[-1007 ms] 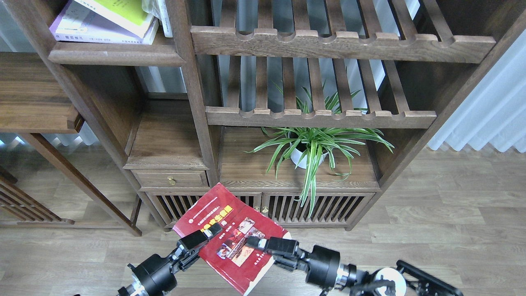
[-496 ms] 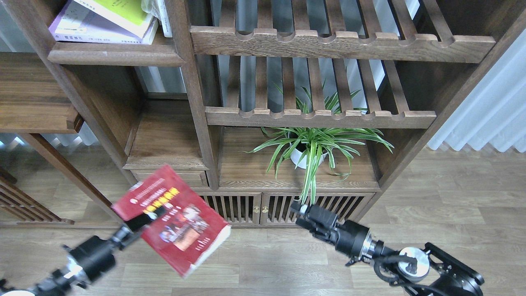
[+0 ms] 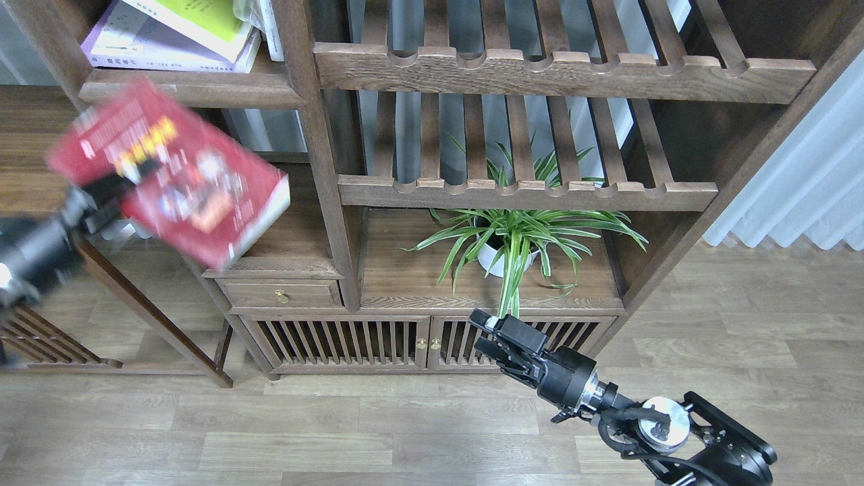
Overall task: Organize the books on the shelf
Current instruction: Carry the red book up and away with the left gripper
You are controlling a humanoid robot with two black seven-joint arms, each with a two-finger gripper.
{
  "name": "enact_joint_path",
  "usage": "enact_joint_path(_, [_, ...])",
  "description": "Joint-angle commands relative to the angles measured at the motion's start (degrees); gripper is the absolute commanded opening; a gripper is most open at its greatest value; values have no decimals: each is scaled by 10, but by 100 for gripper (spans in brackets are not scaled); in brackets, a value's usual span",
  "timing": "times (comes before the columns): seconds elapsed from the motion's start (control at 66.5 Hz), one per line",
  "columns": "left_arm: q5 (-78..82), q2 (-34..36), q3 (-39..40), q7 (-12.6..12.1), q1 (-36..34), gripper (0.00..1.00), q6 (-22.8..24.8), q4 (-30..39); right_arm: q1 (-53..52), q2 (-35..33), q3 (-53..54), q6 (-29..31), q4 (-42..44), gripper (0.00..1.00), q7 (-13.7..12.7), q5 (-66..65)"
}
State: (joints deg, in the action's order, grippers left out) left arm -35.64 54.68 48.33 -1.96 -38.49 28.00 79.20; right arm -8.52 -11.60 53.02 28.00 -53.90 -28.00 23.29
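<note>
My left gripper is shut on the dark red book, which is motion-blurred and tilted in the air at the left, below the shelf. On that shelf lie the pale lilac-white book and on top of it the yellow-green book. My right gripper is open and empty, low in front of the cabinet doors, apart from all the books.
Slatted racks fill the upper right. A potted spider plant stands on the lower board. A drawer with a brass knob is under the red book. A side table is at the left. Curtains hang at the right.
My left arm has swung the red book up and to the left, from near the floor to just under the shelf. My right gripper was already open and drew back right.
</note>
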Motion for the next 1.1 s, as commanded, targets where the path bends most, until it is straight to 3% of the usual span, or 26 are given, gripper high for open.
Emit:
enact_joint_path(0.0, [-29, 37, -9, -1, -70, 6, 0, -2, 2, -1, 1, 0, 3, 100, 0, 0])
enact_joint_path(0.12, [12, 77, -17, -14, -140, 6, 0, -23, 3, 0, 1, 0, 3, 100, 0, 0])
enact_joint_path(0.481, [293, 77, -4, -16, -189, 7, 0, -108, 4, 0, 1, 0, 2, 100, 0, 1])
enact_joint_path(0.706, [402, 26, -5, -19, -264, 7, 0, -164, 5, 2, 1, 0, 1, 100, 0, 2])
enact_joint_path(1.082, [527, -71, 0, -13, -312, 7, 0, -239, 5, 1, 1, 0, -1, 100, 0, 3])
